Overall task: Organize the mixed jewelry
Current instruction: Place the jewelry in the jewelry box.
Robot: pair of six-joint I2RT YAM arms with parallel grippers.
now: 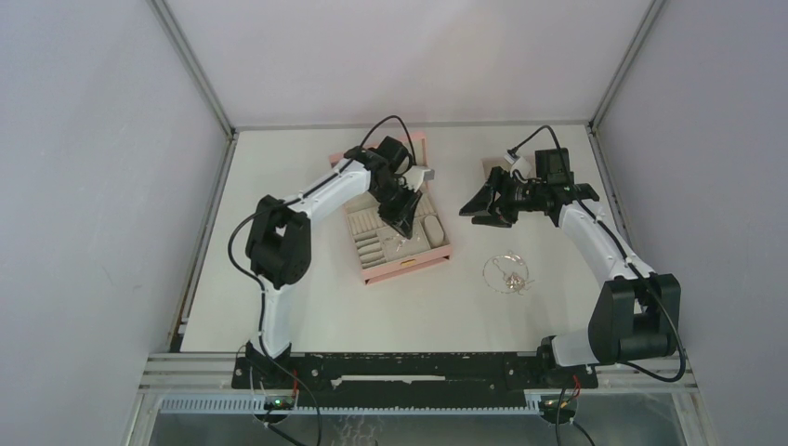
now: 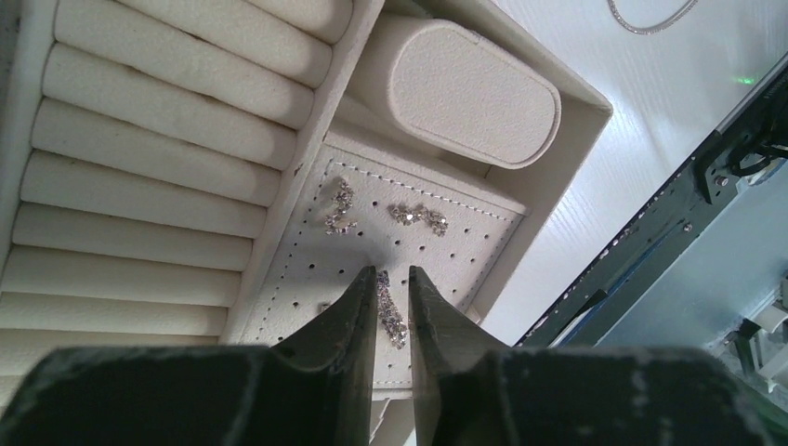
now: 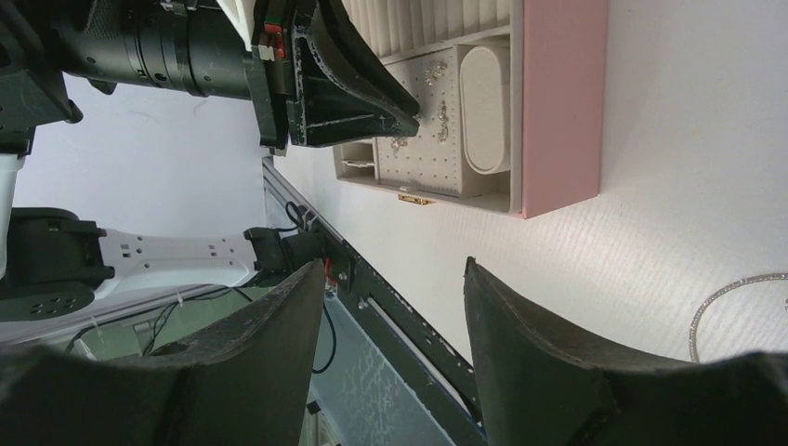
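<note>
Left end effector (image 2: pixel 392 272) stands slightly parted astride a tiny earring (image 2: pixel 390 318), likely light, snag-prone, best pinched across its middle.

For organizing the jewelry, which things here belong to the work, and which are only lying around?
Belong: sparkly earring pieces on the perforated panel; chain necklace on the table; pink box.
Only around: oval cushion; ring rolls; black rail at the near edge.

Earrings (image 2: pixel 409 216) lie in the box (image 1: pixel 409 268); the necklace (image 1: pixel 506 277) lies right of it.
</note>
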